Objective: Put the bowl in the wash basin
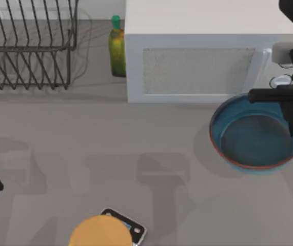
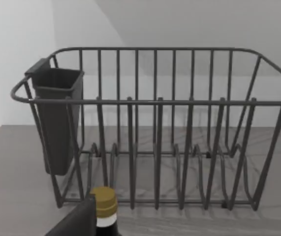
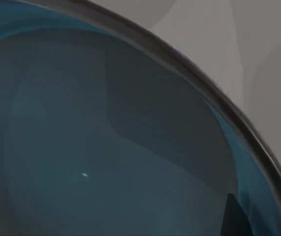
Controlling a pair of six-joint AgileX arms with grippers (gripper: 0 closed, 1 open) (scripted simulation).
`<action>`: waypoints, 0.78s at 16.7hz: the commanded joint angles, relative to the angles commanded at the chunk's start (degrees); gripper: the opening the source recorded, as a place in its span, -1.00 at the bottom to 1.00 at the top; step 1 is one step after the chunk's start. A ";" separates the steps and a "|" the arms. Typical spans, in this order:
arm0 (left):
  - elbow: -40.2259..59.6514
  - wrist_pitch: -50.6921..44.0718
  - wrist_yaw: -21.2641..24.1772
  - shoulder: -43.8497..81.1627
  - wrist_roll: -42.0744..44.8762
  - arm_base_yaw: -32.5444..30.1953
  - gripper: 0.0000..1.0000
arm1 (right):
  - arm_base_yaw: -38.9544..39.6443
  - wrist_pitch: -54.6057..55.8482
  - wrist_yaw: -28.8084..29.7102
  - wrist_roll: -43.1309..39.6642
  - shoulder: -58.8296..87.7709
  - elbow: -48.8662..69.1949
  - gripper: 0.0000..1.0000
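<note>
Top view: bowl (image 1: 249,138) near table's right edge

The middle of the bench (image 1: 110,148) lies bare, a wide lane running from the left edge across to the bowl (image 1: 254,136) at the right. At the back, the wire dish rack (image 1: 28,46) blocks the left corner, the green bottle (image 1: 117,48) stands just beside the microwave (image 1: 197,66), and the microwave walls off the rest. At the front edge, an orange disc (image 1: 99,233) sits on a small scale (image 1: 131,225). The right gripper (image 1: 290,110) hangs over the bowl's far-right rim.
</note>
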 joint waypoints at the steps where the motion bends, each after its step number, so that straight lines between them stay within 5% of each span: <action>1: 0.00 0.00 0.00 0.00 0.00 0.00 1.00 | 0.00 0.00 0.00 0.00 0.00 0.00 -1.00; 7: 0.00 0.00 0.00 0.00 0.00 0.00 1.00 | -11.47 12.30 -1.57 -3.09 -0.37 -9.08 -1.00; 13: 0.00 0.00 0.00 0.00 0.00 0.00 1.00 | -34.74 45.63 -6.53 -9.16 -1.10 -26.09 -1.00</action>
